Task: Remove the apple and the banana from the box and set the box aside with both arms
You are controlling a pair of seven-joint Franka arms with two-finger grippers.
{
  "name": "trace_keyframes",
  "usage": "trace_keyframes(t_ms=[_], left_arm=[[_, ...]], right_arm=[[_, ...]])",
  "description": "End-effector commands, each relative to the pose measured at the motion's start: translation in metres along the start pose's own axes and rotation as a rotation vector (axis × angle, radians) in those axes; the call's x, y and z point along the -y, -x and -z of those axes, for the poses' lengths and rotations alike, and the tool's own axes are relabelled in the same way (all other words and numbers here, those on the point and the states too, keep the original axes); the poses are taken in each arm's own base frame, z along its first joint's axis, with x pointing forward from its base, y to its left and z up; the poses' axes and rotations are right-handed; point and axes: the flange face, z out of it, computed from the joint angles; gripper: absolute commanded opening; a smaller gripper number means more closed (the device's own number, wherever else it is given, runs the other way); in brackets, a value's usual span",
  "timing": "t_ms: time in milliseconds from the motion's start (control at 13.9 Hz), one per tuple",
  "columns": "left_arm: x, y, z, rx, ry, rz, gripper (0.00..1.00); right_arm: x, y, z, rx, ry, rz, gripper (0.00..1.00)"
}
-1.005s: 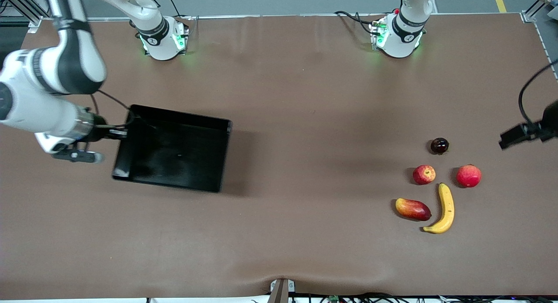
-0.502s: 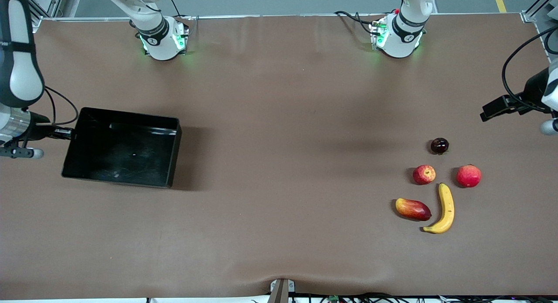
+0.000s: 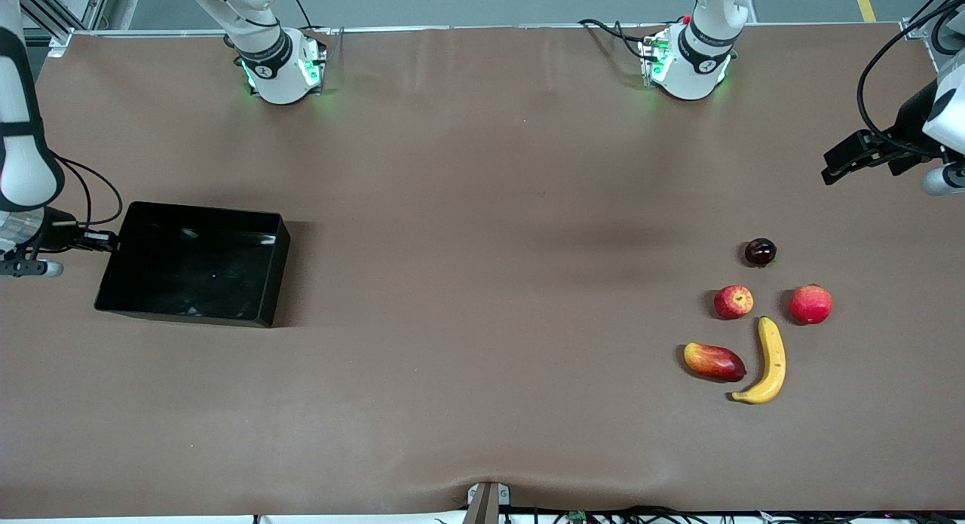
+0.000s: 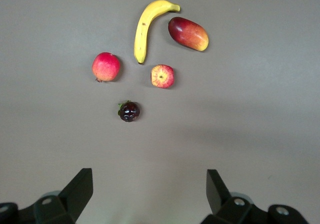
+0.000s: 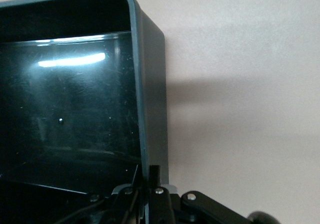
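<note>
Nearest the front camera, toward the left arm's end of the table, the banana (image 3: 769, 362) is lying on the bare mat with a red-yellow mango (image 3: 714, 361) just beside it; a little farther from the camera the apple (image 3: 733, 301) is sitting next to a pinkish-red fruit (image 3: 810, 304), and farther again a small dark fruit (image 3: 760, 252) is resting alone; all five are lying out in the open, so I am judging the unloading part as done, with the fruit parked well apart from the box (image 3: 192, 264) to leave it free for moving. The box is sitting empty at the right arm's end of the table; the right gripper (image 3: 94, 240) is pinching the box's end wall (image 5: 150, 149) between its closed fingers, reaching nearly straight down from above; that grip on the rim looks meant for dragging the box sideways. The left gripper (image 3: 856, 156) is hanging over the table's edge above the fruit cluster, its fingers (image 4: 80, 189) spread wide and holding nothing, its wrist pointing straight down so its camera is looking down on the fruit; I am judging it to be waiting.
</note>
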Motion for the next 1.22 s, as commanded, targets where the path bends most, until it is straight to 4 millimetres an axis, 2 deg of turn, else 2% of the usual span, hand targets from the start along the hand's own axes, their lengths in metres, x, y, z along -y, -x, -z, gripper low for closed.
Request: trace_keyframes(t_ms=[0,72,144,215,287,431,574,789,861,933,1005,1148], left_arm=[[0.016,0.009,-0.003,0.035,0.007,0.004,1.00],[0.020,0.010,-0.004,0.049,0.007,0.010,1.00],[0.018,0.013,-0.003,0.072,0.004,0.007,1.00],[0.017,0.014,-0.003,0.077,-0.009,0.001,1.00],[0.016,0.015,-0.004,0.078,-0.012,-0.006,1.00],[0.019,0.018,0.005,0.061,-0.011,-0.021,1.00],[0.015,0.017,-0.002,0.088,-0.009,-0.022,1.00],[0.014,0.012,-0.002,0.082,0.000,-0.016,1.00],[0.013,0.013,0.000,0.079,0.001,-0.015,1.00],[0.012,0.015,0.002,0.076,0.000,-0.010,1.00],[0.008,0.016,0.004,0.075,-0.001,-0.017,1.00],[0.007,0.024,0.014,0.057,-0.007,-0.027,1.00]], right_arm=[[-0.003,0.000,-0.010,-0.010,-0.040,0.010,0.00],[0.000,-0.002,-0.012,-0.007,-0.041,0.015,0.00],[0.005,-0.005,-0.011,-0.001,-0.043,0.026,0.07],[0.007,-0.008,-0.007,-0.003,-0.042,0.036,0.80],[0.007,-0.013,0.000,-0.014,-0.032,0.048,1.00],[0.018,-0.032,0.030,-0.013,-0.035,0.082,1.00],[0.046,-0.056,0.073,0.012,-0.035,0.157,1.00],[0.112,-0.094,0.139,0.020,0.079,0.303,1.00],[0.129,-0.100,0.154,0.017,0.109,0.319,1.00],[0.156,-0.108,0.169,0.021,0.151,0.347,1.00],[0.186,-0.112,0.178,0.029,0.188,0.349,1.00],[0.222,-0.109,0.188,0.042,0.174,0.195,1.00]])
